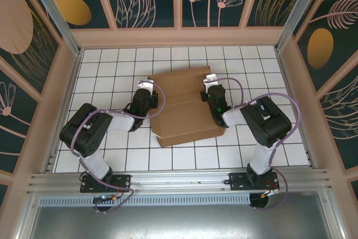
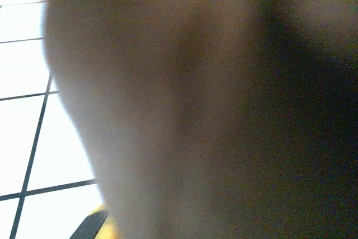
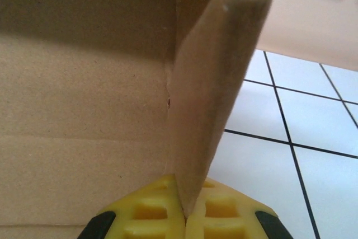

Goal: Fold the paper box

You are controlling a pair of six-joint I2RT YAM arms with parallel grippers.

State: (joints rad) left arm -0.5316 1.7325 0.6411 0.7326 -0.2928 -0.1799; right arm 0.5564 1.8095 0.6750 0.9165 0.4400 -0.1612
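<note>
The paper box (image 1: 184,113), brown corrugated cardboard, lies partly folded in the middle of the white tiled floor between my two arms. My left gripper (image 1: 150,90) sits at its left side wall. In the left wrist view that cardboard (image 2: 196,110) is a blur against the lens and hides the jaws, except for a bit of one yellow finger (image 2: 96,225) at the bottom left. My right gripper (image 1: 211,90) is at the right side wall. In the right wrist view my right gripper (image 3: 184,216) is shut on the edge of an upright flap (image 3: 212,82), with the box's inner panel (image 3: 84,82) to its left.
Pale enclosure walls (image 1: 179,37) ring the tiled floor (image 1: 112,65) on three sides. An aluminium rail (image 1: 179,180) runs along the near edge by the arm bases. Bare tiles lie beyond and to both sides of the box.
</note>
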